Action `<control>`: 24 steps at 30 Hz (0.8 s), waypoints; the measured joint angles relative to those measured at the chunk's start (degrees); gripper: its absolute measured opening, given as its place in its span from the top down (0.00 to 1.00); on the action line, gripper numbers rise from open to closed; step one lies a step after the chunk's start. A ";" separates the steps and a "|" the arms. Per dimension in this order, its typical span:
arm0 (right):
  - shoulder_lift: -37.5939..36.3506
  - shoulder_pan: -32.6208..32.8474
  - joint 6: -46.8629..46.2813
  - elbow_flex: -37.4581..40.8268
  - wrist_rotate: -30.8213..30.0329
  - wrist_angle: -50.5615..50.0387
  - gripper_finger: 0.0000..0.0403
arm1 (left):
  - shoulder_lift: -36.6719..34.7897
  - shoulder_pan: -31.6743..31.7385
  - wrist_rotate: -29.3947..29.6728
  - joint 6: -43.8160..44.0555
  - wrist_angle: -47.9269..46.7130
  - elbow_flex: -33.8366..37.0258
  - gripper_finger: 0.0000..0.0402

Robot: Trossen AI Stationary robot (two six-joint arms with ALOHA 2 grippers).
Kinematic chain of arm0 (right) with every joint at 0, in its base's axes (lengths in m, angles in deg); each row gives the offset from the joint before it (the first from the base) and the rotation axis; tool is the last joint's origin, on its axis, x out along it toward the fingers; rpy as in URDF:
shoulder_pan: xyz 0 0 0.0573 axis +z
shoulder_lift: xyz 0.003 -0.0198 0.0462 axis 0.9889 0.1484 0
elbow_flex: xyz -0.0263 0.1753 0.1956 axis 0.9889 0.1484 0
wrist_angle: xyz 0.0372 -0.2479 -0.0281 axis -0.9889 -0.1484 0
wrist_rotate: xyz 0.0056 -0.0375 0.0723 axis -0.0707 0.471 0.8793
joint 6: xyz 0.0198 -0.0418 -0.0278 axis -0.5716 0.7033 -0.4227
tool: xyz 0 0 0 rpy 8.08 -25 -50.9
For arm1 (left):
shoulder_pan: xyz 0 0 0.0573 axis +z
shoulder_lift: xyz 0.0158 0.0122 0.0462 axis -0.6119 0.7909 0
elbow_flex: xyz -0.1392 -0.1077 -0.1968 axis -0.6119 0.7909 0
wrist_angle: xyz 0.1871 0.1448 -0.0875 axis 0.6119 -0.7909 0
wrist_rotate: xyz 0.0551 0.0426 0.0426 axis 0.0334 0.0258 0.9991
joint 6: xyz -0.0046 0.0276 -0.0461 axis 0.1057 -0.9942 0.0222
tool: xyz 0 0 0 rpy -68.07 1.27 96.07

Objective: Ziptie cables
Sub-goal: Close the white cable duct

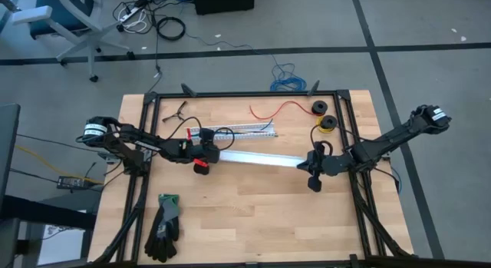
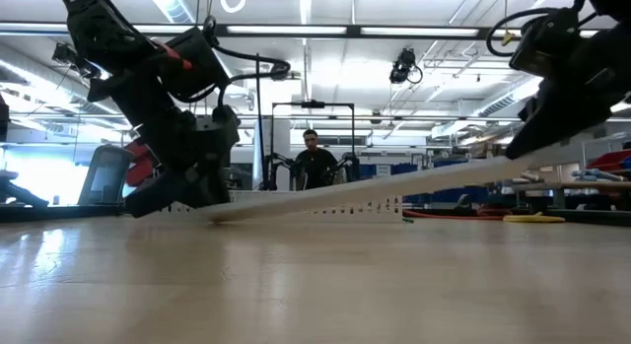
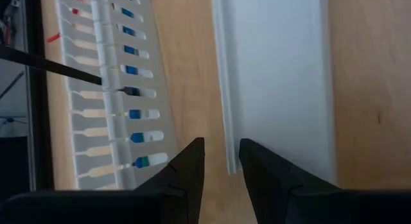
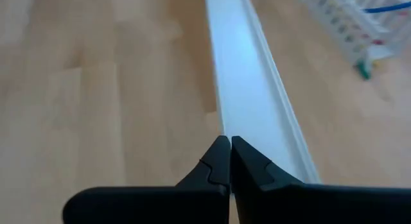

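Overhead cam looks down; both wrist cams share white channel.

Two dark, jointed robot arms, each black from base to tip. The left arm carries a white-banded joint at its outer end, red fittings near its wrist and looping black cables. The right arm shows a similar white band and black cabling. Both grippers end in matte black, wedge-shaped fingers with stepped inner edges.

2 arms low over mid-table: left hand slightly parted, right hand fully closed.
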 joint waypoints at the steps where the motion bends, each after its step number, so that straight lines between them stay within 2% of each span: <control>1: -0.02 -0.58 0.24 0.00 -0.57 -0.02 1.00 | 0.00 0.03 -0.28 0.00 -0.16 0.00 0.72; 7: -0.11 -3.26 0.35 -0.07 -5.01 0.74 1.00 | -0.02 0.99 -0.34 0.02 -1.78 -0.04 0.72; 12: -0.13 -3.93 1.49 -0.07 -4.94 3.06 1.00 | -0.02 1.58 6.54 0.45 -4.58 -0.02 0.72; 14: -0.13 -3.93 1.47 -0.07 -4.75 3.07 1.00 | -0.03 1.58 7.06 2.00 -5.65 0.00 0.72; 18: -0.13 -4.22 1.42 -0.07 -2.37 3.06 1.00 | -2.12 1.25 5.98 7.89 -5.50 0.04 0.72; 21: -0.11 -5.54 1.16 -0.07 -0.16 3.57 1.00 | -6.04 0.45 2.39 9.33 -2.56 0.09 0.72; 24: 0.57 -7.17 0.98 -0.07 1.83 6.03 1.00 | -11.01 -0.37 1.33 10.28 -0.10 0.07 0.73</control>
